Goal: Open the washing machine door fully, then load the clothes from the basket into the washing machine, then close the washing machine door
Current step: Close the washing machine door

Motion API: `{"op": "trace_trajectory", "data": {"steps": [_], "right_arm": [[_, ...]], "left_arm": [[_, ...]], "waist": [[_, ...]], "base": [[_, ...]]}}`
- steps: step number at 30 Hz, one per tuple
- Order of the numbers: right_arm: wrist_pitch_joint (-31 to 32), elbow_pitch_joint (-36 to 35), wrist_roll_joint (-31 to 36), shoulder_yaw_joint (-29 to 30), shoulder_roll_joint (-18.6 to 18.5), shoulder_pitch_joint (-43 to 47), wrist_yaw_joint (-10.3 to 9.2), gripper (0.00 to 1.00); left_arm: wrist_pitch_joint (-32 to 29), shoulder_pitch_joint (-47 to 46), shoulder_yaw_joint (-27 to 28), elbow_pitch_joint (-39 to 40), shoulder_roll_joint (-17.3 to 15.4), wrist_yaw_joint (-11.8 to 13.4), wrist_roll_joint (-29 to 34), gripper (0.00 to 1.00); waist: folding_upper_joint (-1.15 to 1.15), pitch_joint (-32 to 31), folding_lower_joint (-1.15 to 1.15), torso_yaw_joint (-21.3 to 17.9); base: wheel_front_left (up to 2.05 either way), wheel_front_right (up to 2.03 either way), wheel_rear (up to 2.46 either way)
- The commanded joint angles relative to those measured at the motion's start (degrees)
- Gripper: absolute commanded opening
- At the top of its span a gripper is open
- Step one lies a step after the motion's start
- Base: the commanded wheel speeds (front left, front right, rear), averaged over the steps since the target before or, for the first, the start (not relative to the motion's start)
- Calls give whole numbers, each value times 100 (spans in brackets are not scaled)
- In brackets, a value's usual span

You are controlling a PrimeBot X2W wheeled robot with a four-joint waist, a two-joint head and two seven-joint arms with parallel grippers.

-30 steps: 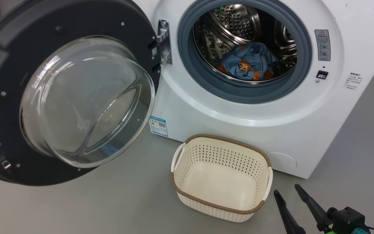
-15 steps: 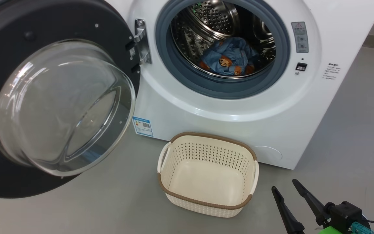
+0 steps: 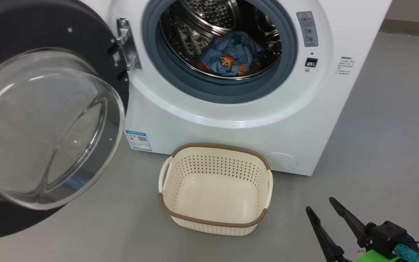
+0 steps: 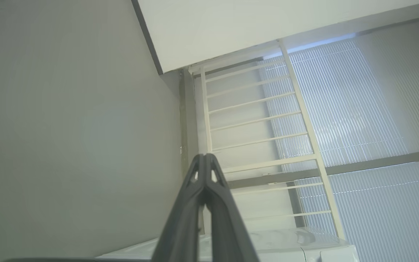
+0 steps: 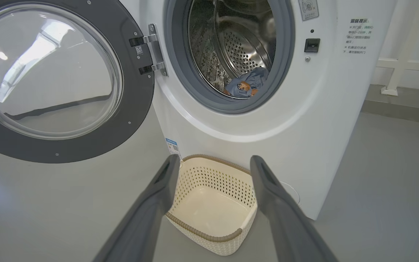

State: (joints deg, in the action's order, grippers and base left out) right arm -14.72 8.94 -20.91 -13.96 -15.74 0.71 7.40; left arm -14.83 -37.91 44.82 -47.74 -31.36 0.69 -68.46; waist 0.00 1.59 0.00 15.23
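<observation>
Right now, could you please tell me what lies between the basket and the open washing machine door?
Only bare grey floor separates the basket from the door, as the head view shows.

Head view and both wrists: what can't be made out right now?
- washing machine door: head view, left and upper rim cut off by the picture's edge; outer face turned away.
- clothes: head view, underside of the pile hidden behind the grey gasket; number of pieces unclear.
- printed notices on the washing machine: too small to read.
- left gripper: left wrist view, shut, facing a wall and railing; its position relative to the door cannot be told.
</observation>
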Motion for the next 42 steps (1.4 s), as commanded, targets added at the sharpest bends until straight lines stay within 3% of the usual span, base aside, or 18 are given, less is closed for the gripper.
{"op": "trace_trajectory", "data": {"steps": [1,14,31,42], "right_arm": [[-28,-119,-47,-112,-118,-180,9,100],[-28,-114,-62,-140,-178,-224,9,100],[-28,-98,-60,-173,-241,-270,9,100],[-28,-101,-78,-180,-303,-279,9,100]], "left_arm": [[-114,-137,0,103,-331,11,-34,0],[-690,-371,-185,-237,-297,94,-170,0],[-1264,-480,-436,-680,-273,-47,-207,0],[-2074,-509,-632,-859,-297,-58,-288,0]], "waist": [[0,33,0,-63],[0,95,0,-159],[0,149,0,-190],[0,172,0,-201]], "base": [[0,0,0],[0,0,0],[0,0,0],[0,0,0]]}}
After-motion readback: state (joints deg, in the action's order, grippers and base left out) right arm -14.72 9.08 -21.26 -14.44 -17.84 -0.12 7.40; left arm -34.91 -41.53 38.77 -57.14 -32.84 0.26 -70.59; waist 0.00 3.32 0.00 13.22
